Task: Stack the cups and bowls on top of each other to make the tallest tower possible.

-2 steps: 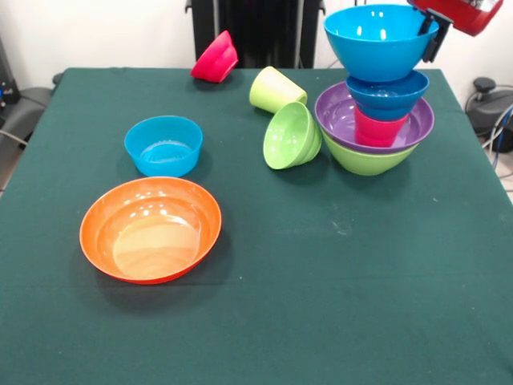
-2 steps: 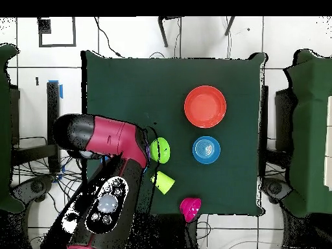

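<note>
At the top right corner of the front view, most of the red arm is cut off; only a black gripper (image 1: 433,36) shows, its finger pressed against the rim of a large light blue bowl (image 1: 380,40). It appears to grasp that rim, though the far finger is hidden. From overhead, the arm covers the tower almost completely.

Directly beneath that bowl stands the tower (image 1: 375,120): a large lime bowl (image 1: 365,160) at the base, a wide purple bowl (image 1: 337,112) nested inside, an upright pink cup (image 1: 378,130) in it, and a small dark blue bowl (image 1: 388,95) on the cup. Whether the big blue bowl rests on it is unclear.

Just left of the tower a small lime bowl (image 1: 290,135) lies on its side beside a tipped lime cup (image 1: 276,89). Farther left are a tilted small pink bowl (image 1: 215,58), a small light blue bowl (image 1: 163,145) and a large orange bowl (image 1: 151,229), all glossy plastic on the green cloth table (image 1: 337,305).
</note>
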`<act>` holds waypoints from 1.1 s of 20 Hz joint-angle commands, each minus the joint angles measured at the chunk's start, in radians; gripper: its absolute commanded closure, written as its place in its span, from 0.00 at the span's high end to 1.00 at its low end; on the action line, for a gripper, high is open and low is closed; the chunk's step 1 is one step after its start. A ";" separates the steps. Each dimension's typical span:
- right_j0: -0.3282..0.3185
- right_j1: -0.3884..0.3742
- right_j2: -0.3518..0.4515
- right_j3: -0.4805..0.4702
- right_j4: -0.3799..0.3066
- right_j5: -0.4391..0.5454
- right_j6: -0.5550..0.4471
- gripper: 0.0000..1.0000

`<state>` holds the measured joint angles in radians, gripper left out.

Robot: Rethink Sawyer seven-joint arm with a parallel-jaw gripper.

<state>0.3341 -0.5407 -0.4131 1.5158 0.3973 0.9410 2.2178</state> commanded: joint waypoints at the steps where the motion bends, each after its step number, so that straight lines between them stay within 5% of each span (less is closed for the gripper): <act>1: -0.004 0.068 0.096 -0.049 0.006 0.046 0.212 0.00; 22: -0.032 0.100 0.099 -0.108 0.003 0.053 0.188 0.00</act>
<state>0.3204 -0.5133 -0.4133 1.4455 0.3973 0.9756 2.2178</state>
